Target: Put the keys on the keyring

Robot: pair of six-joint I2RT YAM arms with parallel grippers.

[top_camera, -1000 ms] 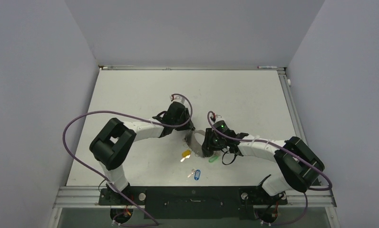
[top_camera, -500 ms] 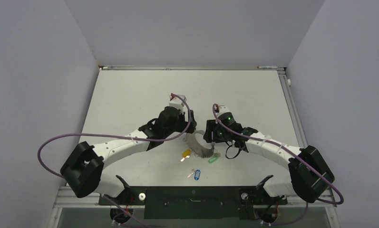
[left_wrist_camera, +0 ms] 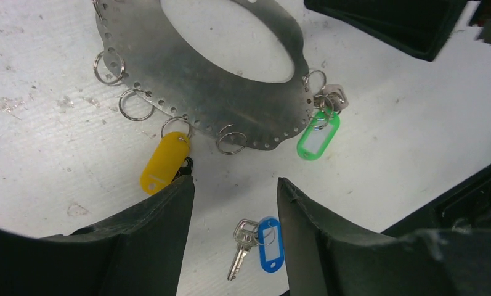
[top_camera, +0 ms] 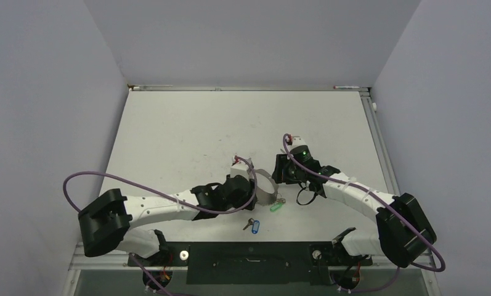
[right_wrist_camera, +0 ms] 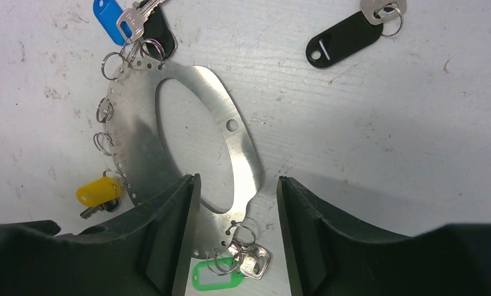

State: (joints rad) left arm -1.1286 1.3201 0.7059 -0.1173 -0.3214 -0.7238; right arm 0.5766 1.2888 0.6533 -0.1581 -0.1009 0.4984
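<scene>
The keyring [left_wrist_camera: 169,74] is a flat grey metal oval band with small holes and split rings round its rim, lying on the table [top_camera: 169,135]. A yellow-tagged key [left_wrist_camera: 164,161] and a green-tagged key [left_wrist_camera: 317,135] hang from its rings. A loose blue-tagged key [left_wrist_camera: 264,243] lies on the table on the near side of my left gripper [left_wrist_camera: 235,191], which is open and holds nothing. My right gripper [right_wrist_camera: 238,185] is open over the band's end by the green tag [right_wrist_camera: 217,275], gripping nothing. Another blue-tagged key [right_wrist_camera: 110,12] sits at the band's far end. A black-tagged key [right_wrist_camera: 344,42] lies loose beside the band.
Grey walls close in the table on three sides. The arms' black base rail [top_camera: 249,254] runs along the near edge, just in front of the loose blue-tagged key [top_camera: 253,226]. The two wrists stand close together over the keyring [top_camera: 267,191].
My left arm swung from the far side of the keyring to its near side, now just short of the loose blue-tagged key. The right gripper drew back a little. Both jaws stand wider.
</scene>
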